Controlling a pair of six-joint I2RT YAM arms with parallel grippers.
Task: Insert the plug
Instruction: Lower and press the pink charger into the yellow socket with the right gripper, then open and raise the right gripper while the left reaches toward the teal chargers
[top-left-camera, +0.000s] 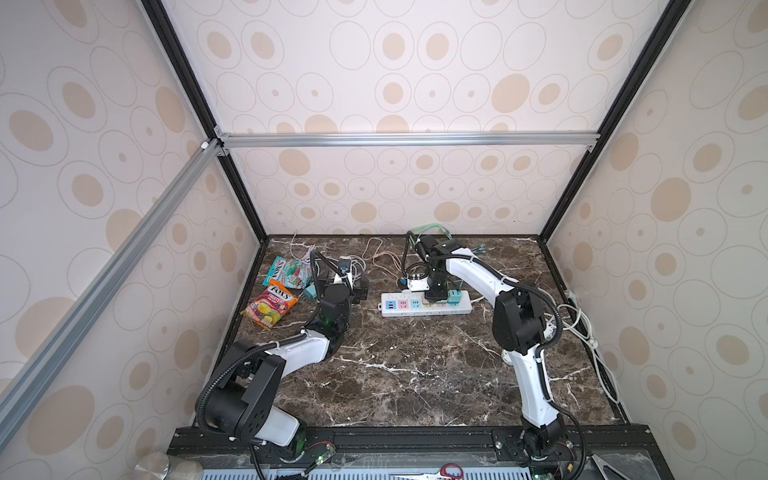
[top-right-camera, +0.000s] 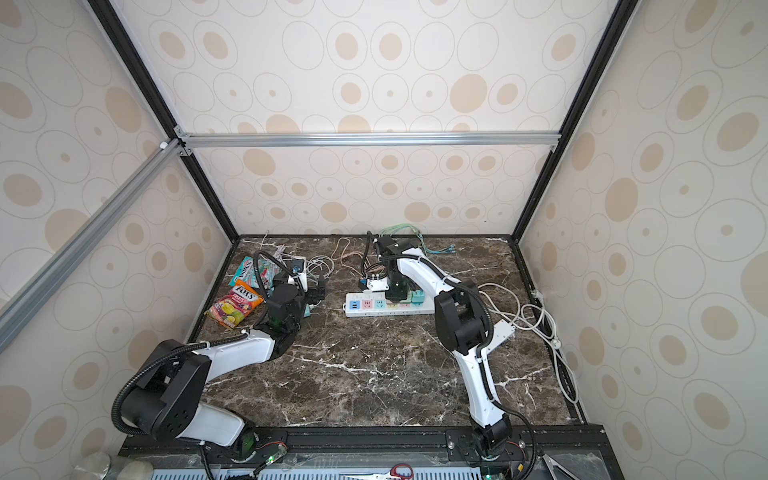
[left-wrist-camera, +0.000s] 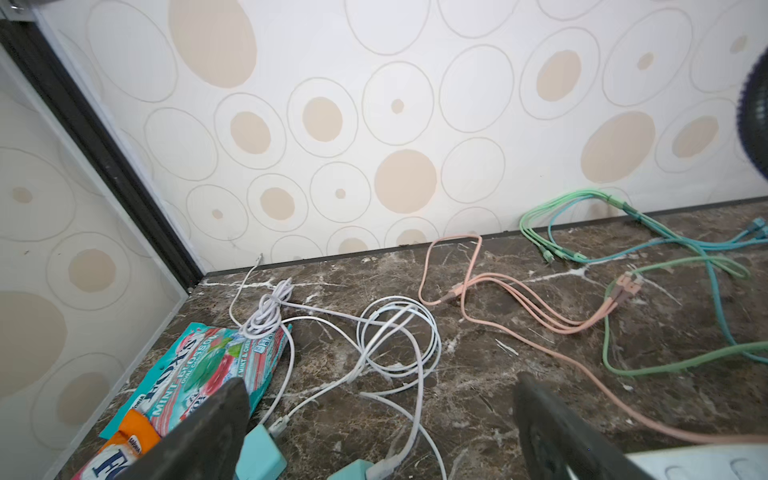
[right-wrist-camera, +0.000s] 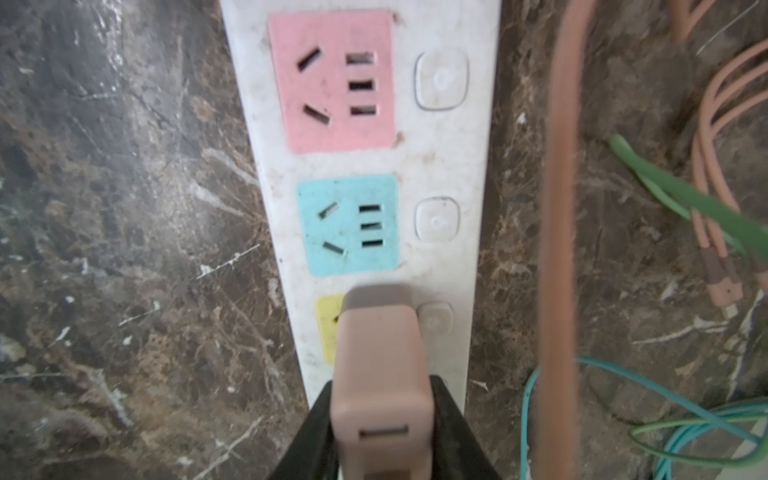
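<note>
Nearly done: strip (right-wrist-camera: 436, 158) lies under right pincer (right-wrist-camera: 381, 386), which grasps plug (right-wrist-camera: 380, 353) by its sides. Plug stands in yellow socket (right-wrist-camera: 328, 328) and looks seated. Remaining: let go, back off. Left pincer (left-wrist-camera: 382, 382) gapes, holding nothing, well apart. Patterned walls (top-left-camera: 395, 83), dark marble table (top-left-camera: 415, 374), loose cables (left-wrist-camera: 395, 332) beyond left pincer.
</note>
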